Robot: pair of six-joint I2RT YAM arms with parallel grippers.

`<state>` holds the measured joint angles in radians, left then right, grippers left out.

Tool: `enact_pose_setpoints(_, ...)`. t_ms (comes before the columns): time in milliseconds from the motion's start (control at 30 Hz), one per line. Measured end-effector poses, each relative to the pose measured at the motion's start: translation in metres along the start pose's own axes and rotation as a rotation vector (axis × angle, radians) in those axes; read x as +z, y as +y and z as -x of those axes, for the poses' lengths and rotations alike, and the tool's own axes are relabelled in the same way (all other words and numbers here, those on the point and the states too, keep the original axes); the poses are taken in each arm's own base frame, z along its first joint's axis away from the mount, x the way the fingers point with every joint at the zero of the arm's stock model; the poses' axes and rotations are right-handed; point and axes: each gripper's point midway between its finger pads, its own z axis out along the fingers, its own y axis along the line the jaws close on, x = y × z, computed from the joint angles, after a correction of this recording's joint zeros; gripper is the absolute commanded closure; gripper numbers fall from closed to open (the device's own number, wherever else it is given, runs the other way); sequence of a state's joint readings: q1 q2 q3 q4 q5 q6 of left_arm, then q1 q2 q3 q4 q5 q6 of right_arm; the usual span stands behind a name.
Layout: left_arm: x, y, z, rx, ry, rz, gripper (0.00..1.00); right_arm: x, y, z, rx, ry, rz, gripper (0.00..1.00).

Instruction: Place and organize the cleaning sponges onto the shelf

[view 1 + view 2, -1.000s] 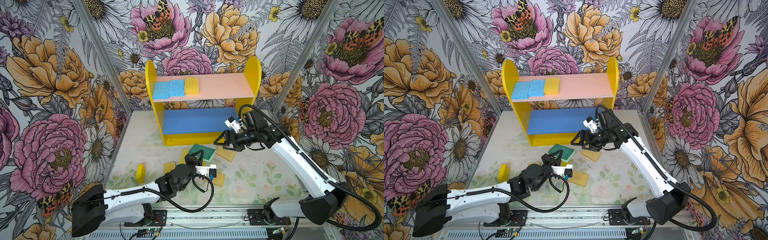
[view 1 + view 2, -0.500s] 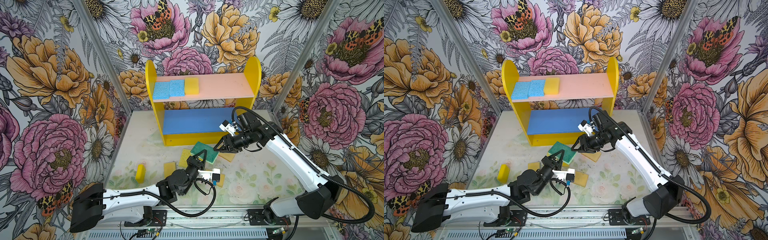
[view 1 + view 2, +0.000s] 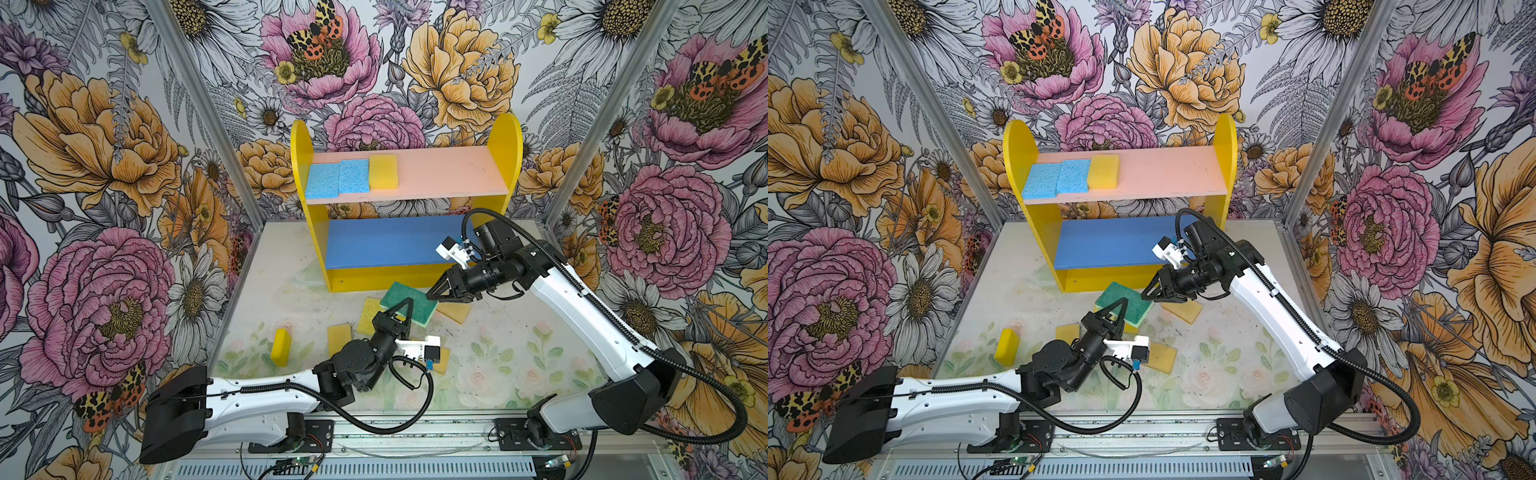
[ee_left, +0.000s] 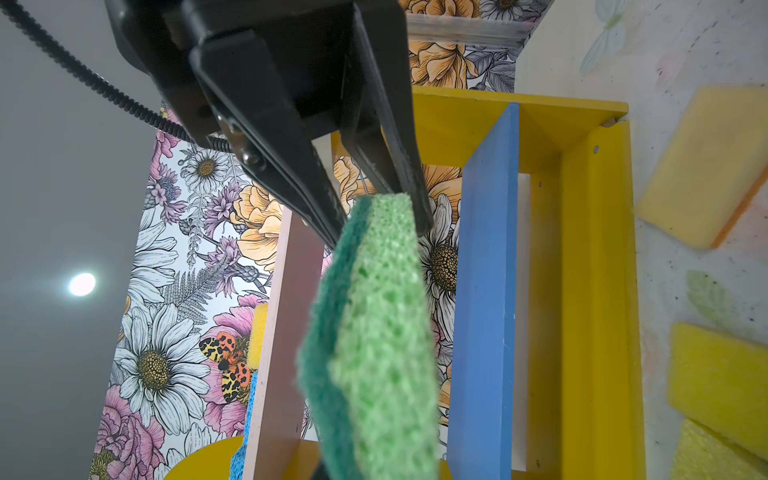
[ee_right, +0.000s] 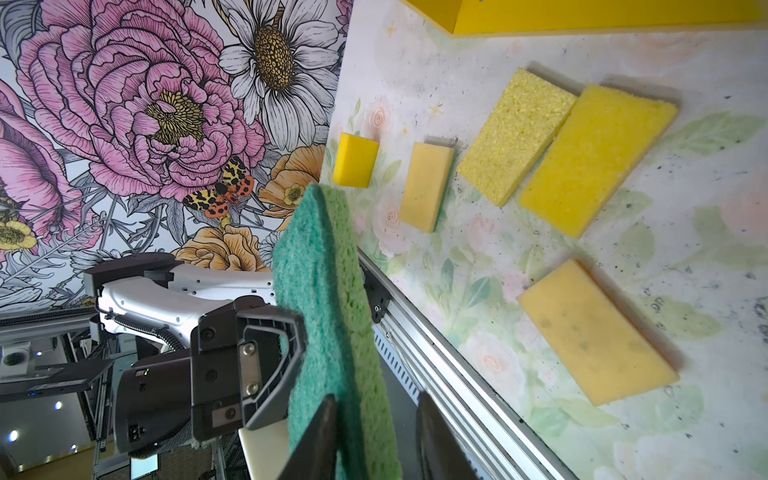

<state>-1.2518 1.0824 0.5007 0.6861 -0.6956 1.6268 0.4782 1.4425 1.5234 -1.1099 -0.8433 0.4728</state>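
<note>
**Fig.** Two-gripper hold on the green sponge, top + wrist views.

- Left gripper: fingers clenched on one end of the sponge, tips drawn together.
- Right gripper: fingers straddle the opp. end, one per face, at or v. near the foam. Whether they press it cannot be told.
- Green sponge: spans betw. the two grippers, clear of the table, w/ dark scouring face uppermost. It sits just in front of the shelf at its yellow base strip.
- Pink upper board: two blue sponges touch side by side at the left end, w/ a shelved yellow sponge just beside them.
- Blue lower board: the right arm's wrist crosses its right end.
- On the table, left: upright yellow sponge stands on edge, w/ the flat tan sponge near it.
- On the table, centre: coarse yellow sponge and bright yellow sponge lie side by side below the held one.
- On the table, right: far tan sponge lies under the right gripper. Near tan sponge lies beside the left wrist.
</note>
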Motion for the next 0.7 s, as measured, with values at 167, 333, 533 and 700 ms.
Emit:
enact_pose_setpoints(167,0.001,0.002,-0.002,-0.007,0.008,0.006,1.0,0.0,0.003,-0.001,0.0,0.008,0.019,0.66)
enact_pose_setpoints(333,0.002,0.001,-0.007,-0.008,0.02,0.008,1.0,0.0,0.007,-0.002,0.005,0.012,0.035,0.78)
enact_pose_setpoints(533,0.003,-0.002,-0.012,-0.024,0.027,0.009,0.94,0.0,0.011,0.003,0.001,-0.006,0.052,0.98)
enact_pose_setpoints(700,0.003,-0.001,-0.015,-0.049,0.031,0.023,0.8,-0.002,0.015,0.005,0.003,-0.015,0.055,1.0)
